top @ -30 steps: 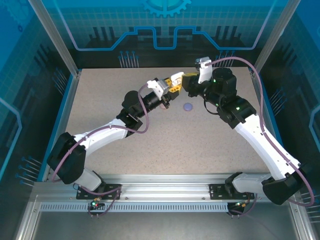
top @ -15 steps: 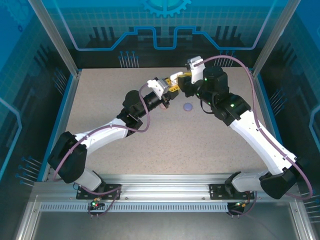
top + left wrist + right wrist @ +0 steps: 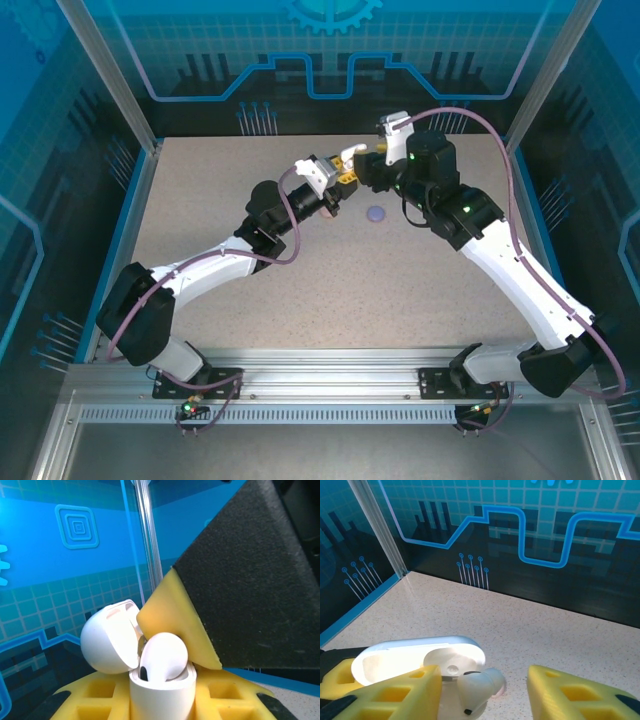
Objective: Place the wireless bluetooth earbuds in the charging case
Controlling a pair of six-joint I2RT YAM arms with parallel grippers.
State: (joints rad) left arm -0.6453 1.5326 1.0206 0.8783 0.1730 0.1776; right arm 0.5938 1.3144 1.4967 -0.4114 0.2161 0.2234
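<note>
A white charging case [image 3: 161,692] is held upright off the table, with my left gripper [image 3: 162,702] shut on its body and its lid [image 3: 106,639] hinged open to the left. One white earbud [image 3: 163,656] sits in the case mouth, its rounded head sticking out. My right gripper [image 3: 485,690] is right over the case and open. The earbud [image 3: 477,684] lies between its two fingers, with a small gap on each side. In the top view the two grippers meet at the back middle of the table, left [image 3: 345,172] and right [image 3: 368,165].
A small round purple object [image 3: 376,213] lies on the speckled table just in front of the grippers. A small pinkish item [image 3: 328,213] lies under the left wrist. Blue printed walls and a corner post [image 3: 380,530] close the back and sides.
My right arm has moved only slightly at the held case, and its jaws have spread apart. The left arm and the case have stayed put.
</note>
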